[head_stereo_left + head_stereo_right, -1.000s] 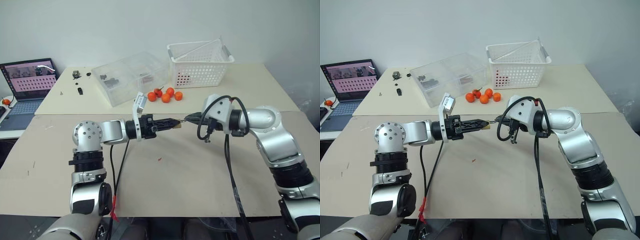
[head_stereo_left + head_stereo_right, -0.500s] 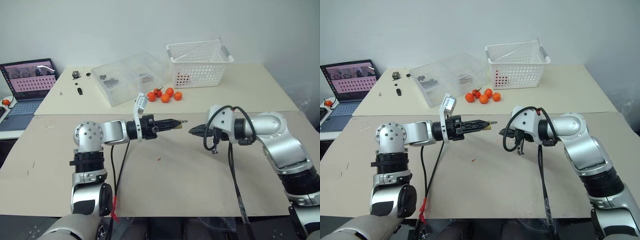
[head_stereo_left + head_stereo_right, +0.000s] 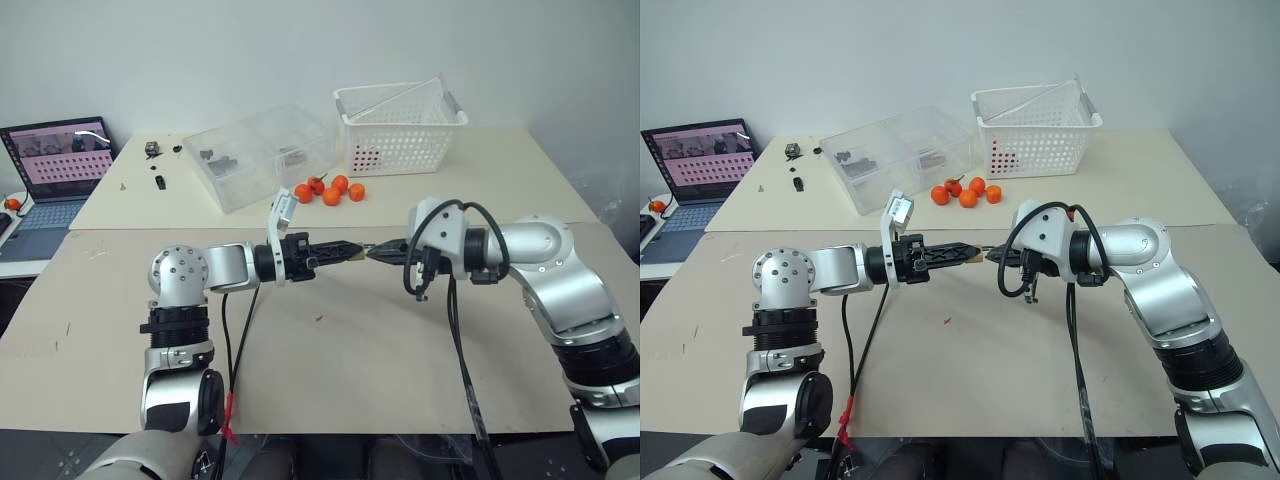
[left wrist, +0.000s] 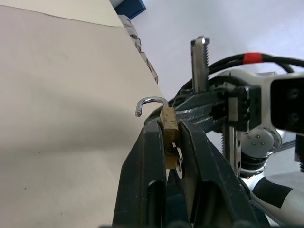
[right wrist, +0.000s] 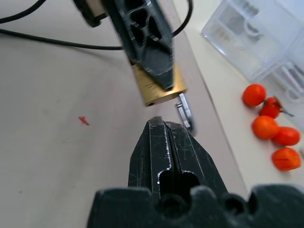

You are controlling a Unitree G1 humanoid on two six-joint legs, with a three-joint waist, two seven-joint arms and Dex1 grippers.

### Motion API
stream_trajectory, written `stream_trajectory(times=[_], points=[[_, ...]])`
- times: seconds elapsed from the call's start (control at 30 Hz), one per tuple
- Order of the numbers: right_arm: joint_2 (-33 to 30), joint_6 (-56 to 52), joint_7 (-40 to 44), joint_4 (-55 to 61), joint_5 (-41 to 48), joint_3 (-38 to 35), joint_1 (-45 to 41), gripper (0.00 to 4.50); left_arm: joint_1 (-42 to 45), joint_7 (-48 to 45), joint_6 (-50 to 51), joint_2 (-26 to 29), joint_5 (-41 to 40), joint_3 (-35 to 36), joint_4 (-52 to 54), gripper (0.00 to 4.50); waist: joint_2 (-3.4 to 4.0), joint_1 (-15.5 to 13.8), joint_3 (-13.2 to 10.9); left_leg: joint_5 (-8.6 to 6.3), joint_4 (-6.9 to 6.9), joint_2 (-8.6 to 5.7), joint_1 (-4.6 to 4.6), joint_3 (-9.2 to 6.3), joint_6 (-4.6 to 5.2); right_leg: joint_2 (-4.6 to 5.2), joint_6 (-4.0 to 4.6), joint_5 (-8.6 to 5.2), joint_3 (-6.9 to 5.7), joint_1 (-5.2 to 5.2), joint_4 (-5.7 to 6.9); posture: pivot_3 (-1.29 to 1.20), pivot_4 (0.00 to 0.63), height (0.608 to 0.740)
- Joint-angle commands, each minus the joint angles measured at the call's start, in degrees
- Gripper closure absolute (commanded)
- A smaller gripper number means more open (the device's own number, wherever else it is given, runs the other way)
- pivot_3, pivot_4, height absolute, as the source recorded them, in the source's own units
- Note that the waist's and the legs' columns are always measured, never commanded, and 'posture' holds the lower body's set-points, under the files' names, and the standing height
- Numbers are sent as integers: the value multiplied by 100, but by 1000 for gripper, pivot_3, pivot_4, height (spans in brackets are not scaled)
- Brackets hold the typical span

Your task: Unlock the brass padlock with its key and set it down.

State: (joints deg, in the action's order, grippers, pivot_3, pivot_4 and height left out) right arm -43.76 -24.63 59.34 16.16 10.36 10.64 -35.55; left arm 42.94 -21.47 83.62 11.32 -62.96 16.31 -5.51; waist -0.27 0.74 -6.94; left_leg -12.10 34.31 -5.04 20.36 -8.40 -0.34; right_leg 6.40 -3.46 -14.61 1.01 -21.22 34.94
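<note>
My left gripper (image 3: 346,249) reaches level towards the right and is shut on the brass padlock (image 4: 168,124), whose golden body is pinched between its black fingers (image 4: 149,156). The thin silvery shackle (image 4: 151,100) sticks out past the fingertips and is swung open, its free end hanging beside the body. A small pale silvery piece with a hole, the key (image 4: 178,159), lies against the padlock's body between those fingers. My right gripper (image 5: 164,124) faces the left one. Its jaws are shut, with the tips right at the shackle (image 5: 185,113) and nothing visibly between them.
Both grippers hover above the tan table (image 3: 400,360). Behind them lie several small tomatoes, a clear plastic box (image 3: 262,152) and a white basket (image 3: 400,125). A laptop (image 3: 55,165) stands far left. A red speck (image 3: 319,319) marks the table below the padlock.
Half a second ago my right gripper had drawn away from the padlock, towards the right. It is now back at the shackle. The left gripper has kept the padlock still.
</note>
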Motion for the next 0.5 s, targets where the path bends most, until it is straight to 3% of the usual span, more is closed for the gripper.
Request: stream_trajectory(times=[0.03,0.33,0.5], points=[[134,445,-263,-230,-171,-187,-264,4487,11,-63,-77,46,-68,28,193,4480,0,1,0,1,0,0,0,0,-1,0,0,0,0,0,0,0,150,740],[283,910,-456,-550,-390,-223,-429,4487,-13,10,-66,56,-154,87,234,4480,1,2,0,2,-2,-1,0,-3,-3,1,0,0,2,-1,-1,0,150,740],[29,721,-201,-513,-323,-257,-397,4487,-20,-24,-40,122,-144,69,219,4480,1,-1,0,1,-2,-1,0,-3,-2,1,0,0,2,-1,-1,0,150,740]])
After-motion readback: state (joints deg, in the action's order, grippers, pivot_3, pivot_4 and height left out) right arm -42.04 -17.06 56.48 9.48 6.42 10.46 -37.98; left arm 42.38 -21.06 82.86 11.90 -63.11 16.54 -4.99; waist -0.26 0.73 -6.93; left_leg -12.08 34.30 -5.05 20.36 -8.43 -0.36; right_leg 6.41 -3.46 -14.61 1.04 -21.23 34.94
